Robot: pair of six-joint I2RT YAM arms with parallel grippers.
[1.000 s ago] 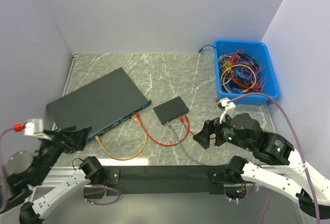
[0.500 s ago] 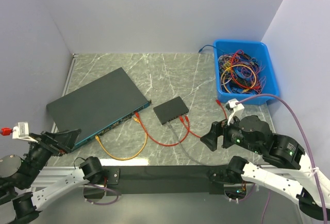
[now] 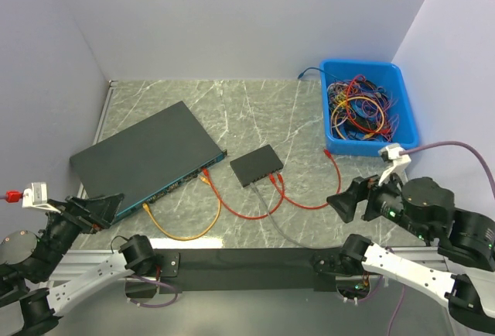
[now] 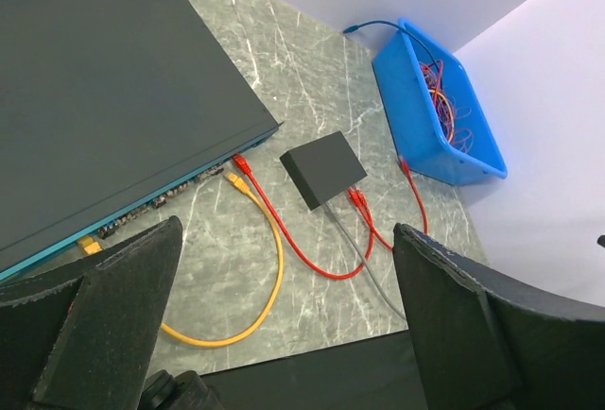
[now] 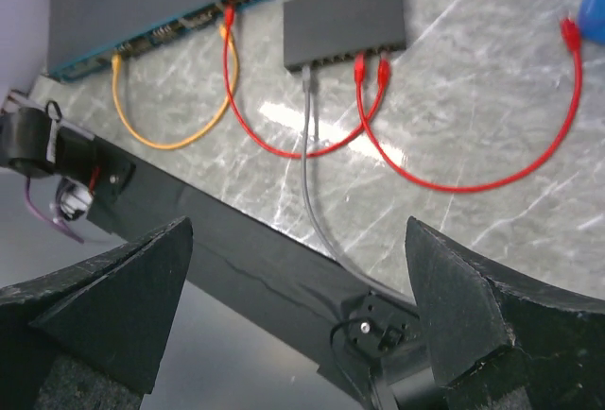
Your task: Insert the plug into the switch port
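Plug (image 3: 328, 152) lies loose beyond right gripper (image 3: 346, 201), not touching it.

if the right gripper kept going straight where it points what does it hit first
Most likely the grey cable, just short of the small black switch. The open right gripper also lines up near the red cables; depth is unclear, so those could come first.

Top cam overhead from rear; wrist cams high, angled down; all 3 share small switch (image 4: 321, 169).
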